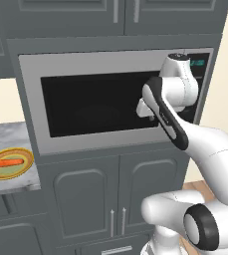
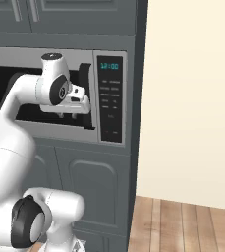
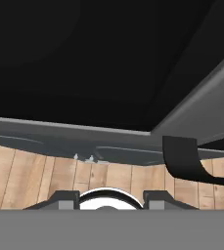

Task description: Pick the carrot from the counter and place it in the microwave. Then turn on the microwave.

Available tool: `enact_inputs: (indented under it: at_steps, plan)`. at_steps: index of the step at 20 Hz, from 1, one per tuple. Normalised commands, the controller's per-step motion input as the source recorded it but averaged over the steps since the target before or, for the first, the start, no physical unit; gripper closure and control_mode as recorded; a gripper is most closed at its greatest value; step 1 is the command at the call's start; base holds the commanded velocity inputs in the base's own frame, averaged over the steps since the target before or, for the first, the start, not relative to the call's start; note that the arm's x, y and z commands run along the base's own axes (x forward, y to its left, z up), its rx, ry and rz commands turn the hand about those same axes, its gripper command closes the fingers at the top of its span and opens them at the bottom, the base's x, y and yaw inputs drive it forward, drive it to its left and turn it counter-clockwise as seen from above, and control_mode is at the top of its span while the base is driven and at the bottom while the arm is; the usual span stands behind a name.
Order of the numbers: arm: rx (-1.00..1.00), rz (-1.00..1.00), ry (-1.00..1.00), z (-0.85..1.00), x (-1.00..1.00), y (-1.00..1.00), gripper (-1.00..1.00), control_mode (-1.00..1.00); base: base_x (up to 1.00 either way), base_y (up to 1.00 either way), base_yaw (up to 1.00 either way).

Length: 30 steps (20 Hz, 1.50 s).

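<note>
The carrot (image 1: 10,162), a short orange-red stick, lies on a yellow-rimmed green plate (image 1: 28,160) on the grey marble counter (image 1: 6,134) at the far left. The microwave (image 1: 31,99) is built into the cabinetry, its black glass door (image 3: 84,58) closed and its keypad (image 2: 110,98) with cyan display on the right. My gripper (image 2: 67,116) hangs in front of the door's right part, pointing down, just left of the dark bar handle (image 2: 87,93). Its fingertips (image 3: 67,196) stand apart with nothing between them; the handle's lower end (image 3: 182,163) curves off to one side.
Dark grey cabinet doors (image 1: 85,194) sit below the microwave and more cabinets above it. A cream wall (image 2: 192,98) stands to the right of the cabinet column, with wooden floor (image 2: 182,221) beneath. My arm crosses the right end of the microwave.
</note>
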Motion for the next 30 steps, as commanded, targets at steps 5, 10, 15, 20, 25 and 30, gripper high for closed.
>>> enact_inputs:
  at_steps: [5, 10, 15, 20, 25, 30]
  plan:
    - [0.0, 0.01, -0.04, -0.08, 0.01, -0.02, -1.0, -1.0, 0.0, 0.0, 0.0]
    - [0.0, 0.02, -0.08, -0.03, -0.13, -0.13, -1.0, -1.0, 0.0, 0.0, 0.0]
    - [0.0, 0.01, -0.1, 0.0, -0.23, -0.14, -1.0, -1.0, 0.0, 0.0, 0.0]
    - [0.0, 0.0, -0.04, 0.0, -0.09, -0.1, -1.0, -1.0, 0.0, 0.0, 0.0]
    - [0.0, 0.0, -0.14, 0.0, 0.0, -0.07, -1.0, -1.0, 0.0, 0.0, 0.0]
    - [0.0, 0.0, -0.19, 0.0, -0.01, -0.05, -1.0, -1.0, 0.0, 0.0, 0.0]
